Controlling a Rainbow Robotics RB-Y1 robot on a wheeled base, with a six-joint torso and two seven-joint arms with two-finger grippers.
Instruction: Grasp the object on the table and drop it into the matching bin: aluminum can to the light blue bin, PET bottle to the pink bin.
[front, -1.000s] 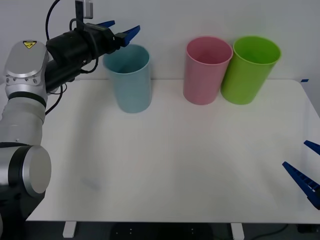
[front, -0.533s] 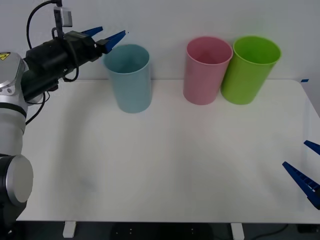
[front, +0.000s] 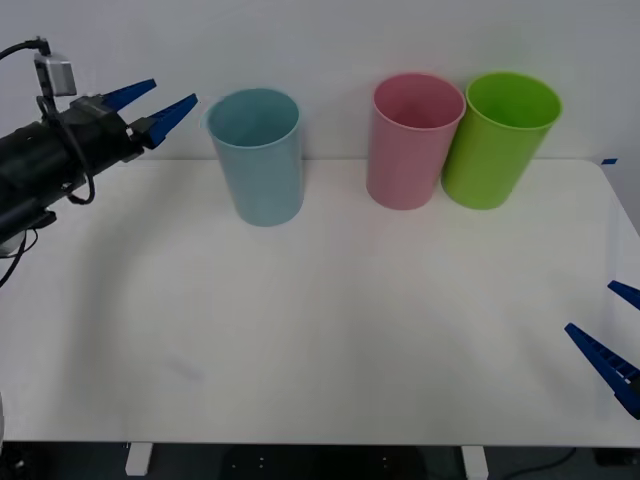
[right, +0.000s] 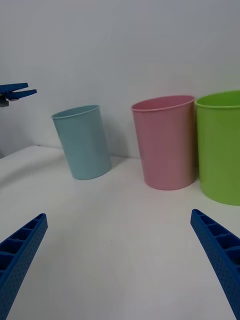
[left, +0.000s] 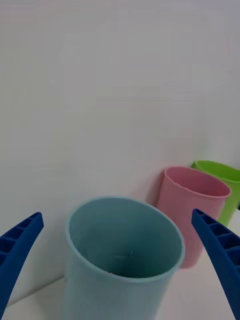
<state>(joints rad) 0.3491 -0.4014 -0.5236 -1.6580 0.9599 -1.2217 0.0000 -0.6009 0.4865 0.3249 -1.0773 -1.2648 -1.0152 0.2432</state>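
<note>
The light blue bin (front: 258, 155) stands upright at the back left of the white table (front: 330, 320), and the pink bin (front: 410, 145) stands to its right. My left gripper (front: 170, 95) hovers open and empty in the air, just left of the light blue bin at rim height. In the left wrist view the light blue bin (left: 120, 280) shows its open mouth, with the pink bin (left: 192, 200) behind it. My right gripper (front: 590, 308) rests open at the table's right edge. The aluminum can and the PET bottle are out of view.
A lime green bin (front: 497, 140) touches the pink bin's right side. The right wrist view shows the light blue bin (right: 84, 142), the pink bin (right: 165, 145) and the green bin (right: 220, 150) in a row, with bare white tabletop in front of them.
My left arm has drawn back to the left, from over the light blue bin's rim to a spot beside it, open the whole time. The right arm has not moved.
</note>
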